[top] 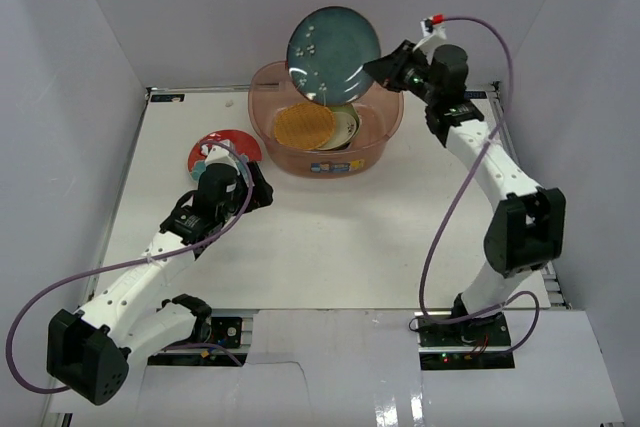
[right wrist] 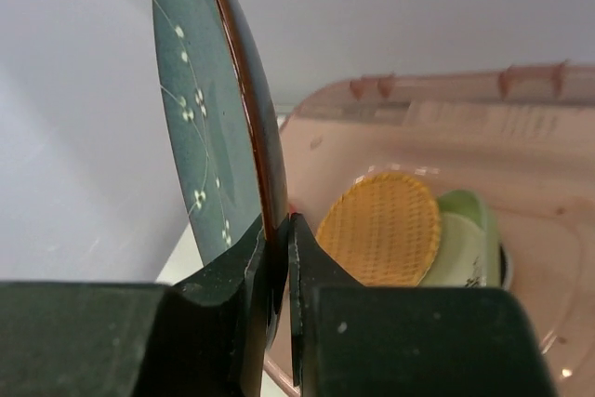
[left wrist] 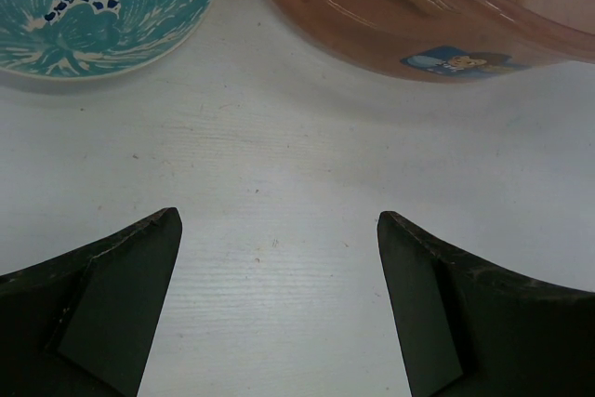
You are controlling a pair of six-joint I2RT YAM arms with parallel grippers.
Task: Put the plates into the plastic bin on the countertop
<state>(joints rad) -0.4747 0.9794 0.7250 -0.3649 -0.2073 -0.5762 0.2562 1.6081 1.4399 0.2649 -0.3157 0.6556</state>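
Right end effector point(right wrist: 279, 230) pinches round dark teal plate point(top: 333, 52) over translucent reddish-brown plastic bin point(top: 388, 130); left end effector point(left wrist: 279, 225) gapes empty

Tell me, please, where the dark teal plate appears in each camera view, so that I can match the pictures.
Top external: the dark teal plate is at upper centre, tilted above the plastic bin and pinched by the right gripper.
Left wrist: not in it.
Right wrist: left of centre, seen edge-on, its rim clamped between the fingers.
Shared landmark: the plastic bin, visible in all three views.
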